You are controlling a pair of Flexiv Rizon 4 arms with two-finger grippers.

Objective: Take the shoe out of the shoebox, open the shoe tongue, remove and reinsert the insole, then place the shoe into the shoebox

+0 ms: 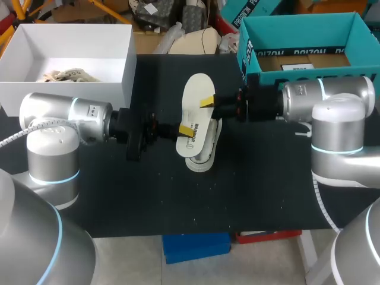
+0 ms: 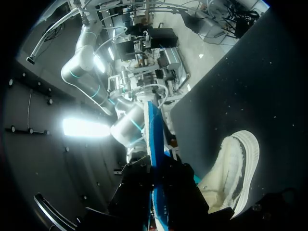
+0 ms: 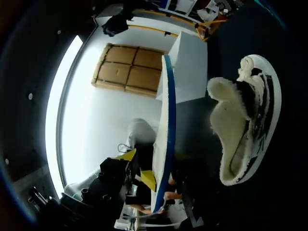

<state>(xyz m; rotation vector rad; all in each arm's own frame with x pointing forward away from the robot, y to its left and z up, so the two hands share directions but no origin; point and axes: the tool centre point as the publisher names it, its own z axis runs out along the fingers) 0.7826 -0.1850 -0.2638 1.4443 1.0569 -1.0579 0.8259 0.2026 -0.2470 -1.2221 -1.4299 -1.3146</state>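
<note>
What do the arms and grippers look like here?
The left arm and right arm are rounded silver cylinders with light-blue rings at joints. A pale ribbed cable trails the left arm. The left gripper and right gripper are black with yellow tips.

Left hand (image 1: 186,129) closed, right hand (image 1: 206,102) partly open and closing.

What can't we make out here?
- Footbed of the shoe: in the head view the insole covers it; in the right wrist view the fleece lining hides it.
- Tips of the left gripper: in the left wrist view, hidden by its dark body and the insole's edge.
- Contents of the white box: head view, too small to name.
</note>
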